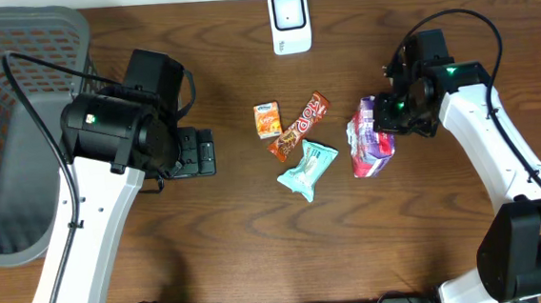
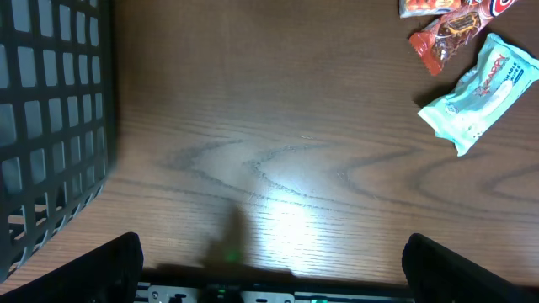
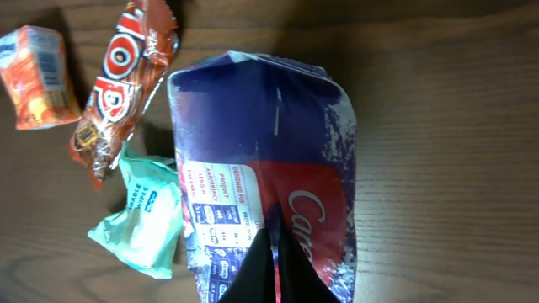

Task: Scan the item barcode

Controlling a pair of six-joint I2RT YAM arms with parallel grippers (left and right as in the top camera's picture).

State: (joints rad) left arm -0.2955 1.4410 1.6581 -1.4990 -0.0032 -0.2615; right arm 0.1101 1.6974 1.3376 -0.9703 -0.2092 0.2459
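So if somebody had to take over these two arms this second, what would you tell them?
Right gripper: shut on the purple and red packet, right of the other snacks.
Left gripper: open, holding nothing, over bare table beside the basket.
White scanner: far edge of the table, middle.
Orange box, brown bar and mint packet: lying mid-table.
Done: packet gripped.
Left: carry it to the scanner and probably turn its barcode toward it.
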